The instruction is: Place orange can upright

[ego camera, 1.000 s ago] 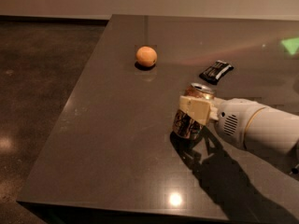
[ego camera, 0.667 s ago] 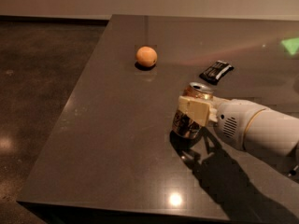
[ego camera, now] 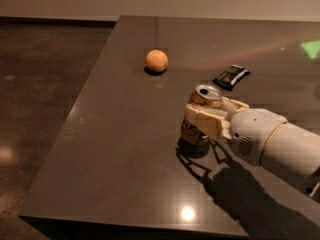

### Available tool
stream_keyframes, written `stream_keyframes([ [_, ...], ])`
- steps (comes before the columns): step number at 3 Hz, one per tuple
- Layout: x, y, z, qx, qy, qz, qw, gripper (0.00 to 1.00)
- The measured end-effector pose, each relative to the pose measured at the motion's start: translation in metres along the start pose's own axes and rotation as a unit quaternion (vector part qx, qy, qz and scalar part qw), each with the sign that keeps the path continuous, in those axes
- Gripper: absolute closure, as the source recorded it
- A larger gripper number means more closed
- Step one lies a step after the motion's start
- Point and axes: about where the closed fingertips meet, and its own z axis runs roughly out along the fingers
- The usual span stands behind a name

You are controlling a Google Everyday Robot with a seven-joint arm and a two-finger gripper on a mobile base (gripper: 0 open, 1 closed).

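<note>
The orange can (ego camera: 199,115) is held nearly upright over the dark table (ego camera: 125,149), its silver pull-tab top facing up and its base just above the surface. My gripper (ego camera: 206,119) reaches in from the right on a white arm and its cream fingers (ego camera: 202,122) wrap the can's middle, shut on it. The fingers hide most of the can's side.
A round matte orange fruit (ego camera: 156,60) lies on the table to the far left of the can. A small flat black packet (ego camera: 231,76) lies just behind the can. The table's left edge and front edge drop to a dark floor.
The gripper has turned and tilted the can closer to upright; the can stays held just above the table.
</note>
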Motion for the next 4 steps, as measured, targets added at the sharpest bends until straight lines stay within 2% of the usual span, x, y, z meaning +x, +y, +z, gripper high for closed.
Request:
stream_keyframes([
  [1, -0.004, -0.005, 0.001, 0.012, 0.003, -0.040, 0.9991, 1.00],
  [2, -0.012, -0.007, 0.003, 0.016, 0.000, -0.070, 0.9974, 0.83],
  [3, -0.019, -0.005, 0.004, 0.017, -0.001, -0.085, 0.9962, 0.61],
  [4, -0.020, -0.005, 0.005, 0.018, -0.003, -0.085, 0.9962, 0.30],
])
